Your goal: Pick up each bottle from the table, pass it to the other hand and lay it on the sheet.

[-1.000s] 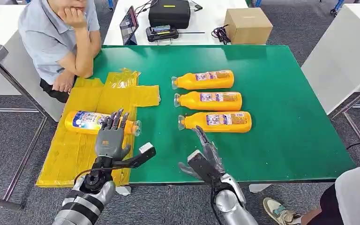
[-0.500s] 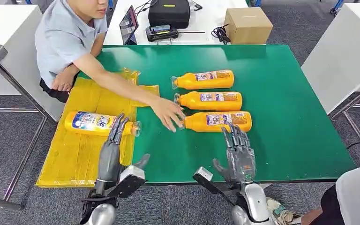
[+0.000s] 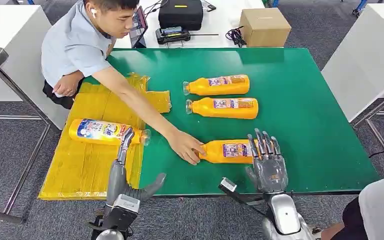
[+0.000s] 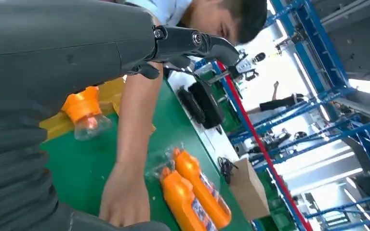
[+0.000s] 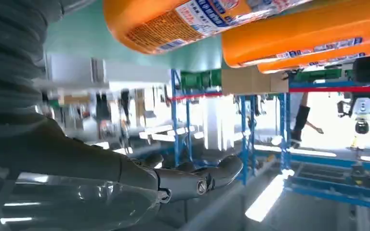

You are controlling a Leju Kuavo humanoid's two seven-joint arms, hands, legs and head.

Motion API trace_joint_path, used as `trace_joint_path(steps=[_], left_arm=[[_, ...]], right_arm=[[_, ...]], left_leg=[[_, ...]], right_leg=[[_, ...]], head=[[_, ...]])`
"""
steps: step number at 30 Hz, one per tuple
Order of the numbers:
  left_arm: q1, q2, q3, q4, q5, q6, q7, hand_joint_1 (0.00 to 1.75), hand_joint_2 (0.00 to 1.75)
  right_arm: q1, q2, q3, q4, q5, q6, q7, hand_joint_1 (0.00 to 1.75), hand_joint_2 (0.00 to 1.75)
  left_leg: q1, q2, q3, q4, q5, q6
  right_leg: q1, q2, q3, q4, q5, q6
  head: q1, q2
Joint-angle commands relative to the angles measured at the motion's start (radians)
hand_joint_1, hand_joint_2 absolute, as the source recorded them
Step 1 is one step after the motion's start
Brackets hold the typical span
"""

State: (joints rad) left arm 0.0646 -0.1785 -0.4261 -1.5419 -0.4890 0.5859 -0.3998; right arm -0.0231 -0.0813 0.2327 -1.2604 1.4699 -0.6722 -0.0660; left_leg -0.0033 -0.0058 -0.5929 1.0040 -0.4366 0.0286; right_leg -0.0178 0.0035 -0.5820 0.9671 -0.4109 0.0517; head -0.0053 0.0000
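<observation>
Person's hand (image 3: 186, 146) on the near bottle (image 3: 230, 151), both your hands empty.

Your right hand (image 3: 266, 165) hovers flat over that bottle's base end, fingers spread, gripping nothing. Your left hand (image 3: 122, 172) is open too, fingertips reaching toward the neck of the bottle on the sheet (image 3: 102, 131); the yellow sheet (image 3: 80, 165) covers the table's (image 3: 305, 125) left side. Two more bottles (image 3: 219, 96) lie farther back.

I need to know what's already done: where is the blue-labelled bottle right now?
In the head view, the blue-labelled bottle lies on the yellow sheet at the table's left, just beyond the left hand.
</observation>
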Motion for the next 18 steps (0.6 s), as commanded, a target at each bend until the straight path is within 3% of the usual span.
trace_joint_path(steps=[1, 9, 18], left_arm=[[0.000, 0.008, -0.019, 0.000, 0.005, 0.016, 0.001, 0.00, 1.75], [-0.010, 0.011, -0.018, 0.016, 0.041, -0.009, 0.021, 0.00, 1.75], [-0.030, 0.018, -0.041, 0.049, 0.080, -0.040, 0.021, 0.00, 1.75]], right_arm=[[-0.040, -0.042, 0.078, 0.079, 0.083, 0.062, 0.081, 0.00, 1.75], [-0.084, -0.105, 0.121, 0.141, 0.085, 0.160, 0.110, 0.00, 1.75], [-0.180, -0.127, 0.149, 0.212, 0.021, 0.148, 0.077, 0.00, 1.75]], left_leg=[[0.001, 0.001, 0.003, -0.001, -0.001, -0.001], [0.000, 0.001, 0.002, -0.001, -0.001, -0.001], [0.001, 0.002, 0.004, 0.000, -0.001, -0.002]], right_leg=[[0.001, 0.000, 0.003, -0.001, -0.001, -0.002], [0.000, 0.000, 0.002, -0.001, 0.000, -0.001], [0.001, 0.001, 0.004, -0.001, -0.001, -0.002]], head=[[0.000, 0.000], [0.000, 0.000], [0.000, 0.000]])
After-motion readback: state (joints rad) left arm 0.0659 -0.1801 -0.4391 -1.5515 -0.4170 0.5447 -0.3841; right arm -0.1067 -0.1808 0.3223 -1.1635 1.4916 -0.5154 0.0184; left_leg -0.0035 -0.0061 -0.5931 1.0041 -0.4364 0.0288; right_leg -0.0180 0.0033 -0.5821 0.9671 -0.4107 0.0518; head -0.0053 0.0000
